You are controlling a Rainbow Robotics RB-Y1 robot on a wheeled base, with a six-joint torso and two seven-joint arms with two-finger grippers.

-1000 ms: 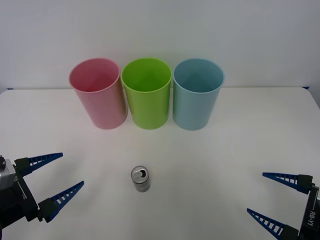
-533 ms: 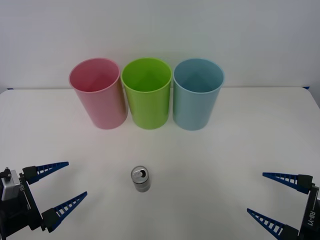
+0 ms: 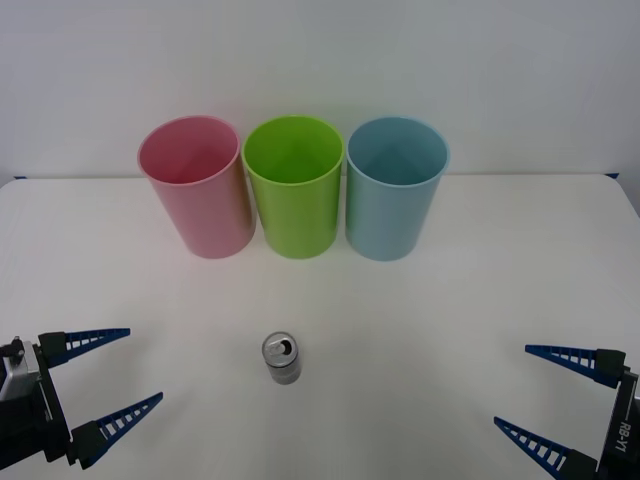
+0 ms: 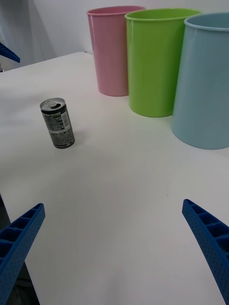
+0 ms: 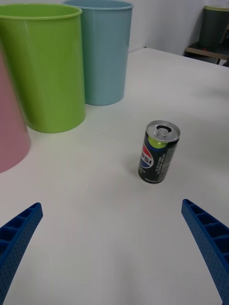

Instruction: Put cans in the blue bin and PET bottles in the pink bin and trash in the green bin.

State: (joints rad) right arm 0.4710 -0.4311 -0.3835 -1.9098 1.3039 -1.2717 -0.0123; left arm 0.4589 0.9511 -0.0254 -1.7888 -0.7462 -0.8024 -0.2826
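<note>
A small silver-topped can (image 3: 282, 360) stands upright on the white table (image 3: 450, 300), in front of the bins; in the left wrist view its dark label shows (image 5: 159, 152). At the back stand the pink bin (image 3: 197, 185), the green bin (image 3: 294, 185) and the blue bin (image 3: 394, 185), side by side. My left gripper (image 3: 144, 364) is open at the front left, to the left of the can and apart from it. At the front right my right gripper (image 3: 512, 385) is also open, farther from the can (image 4: 57, 124). No PET bottles or trash are in view.
A white wall rises behind the bins. The table's far edge runs just behind them. In the left wrist view a dark bin (image 5: 217, 26) stands on a low shelf beyond the table. Open tabletop lies on all sides of the can.
My left gripper has drifted back toward the table's front edge, still open. The can, the bins and my right gripper have stayed where they were.
</note>
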